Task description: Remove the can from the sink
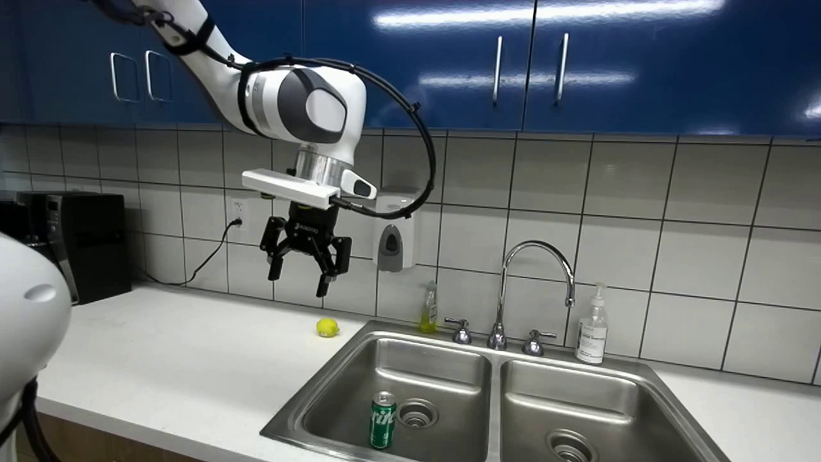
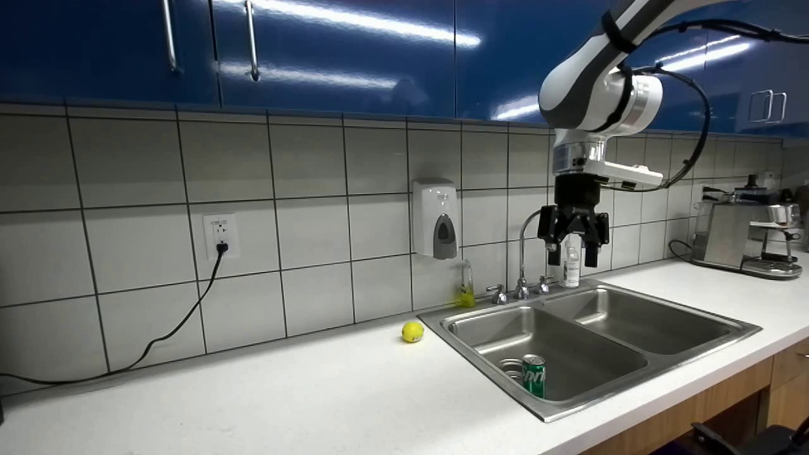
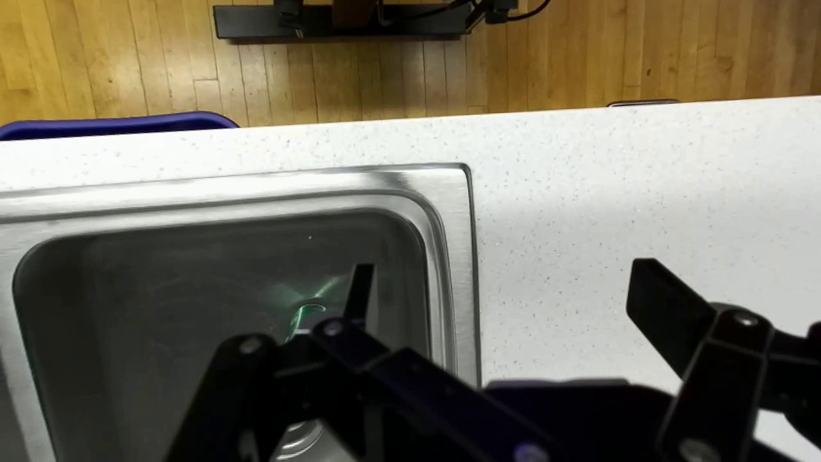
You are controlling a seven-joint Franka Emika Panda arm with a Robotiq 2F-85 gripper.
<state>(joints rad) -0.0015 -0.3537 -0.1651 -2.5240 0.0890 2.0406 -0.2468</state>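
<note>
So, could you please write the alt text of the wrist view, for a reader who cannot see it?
A green can in a steel sink, mostly hidden behind the robot's black hand, which is open and empty. A white counter borders the sink, with a wooden floor beyond the counter's edge.

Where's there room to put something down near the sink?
Bare counter lies between the sink and black machine, in front of the little yellow thing, and again between the sink and silver machine. It's crowded along the sink's back: faucet, handles, bottles. The can stands beside one drain.
</note>
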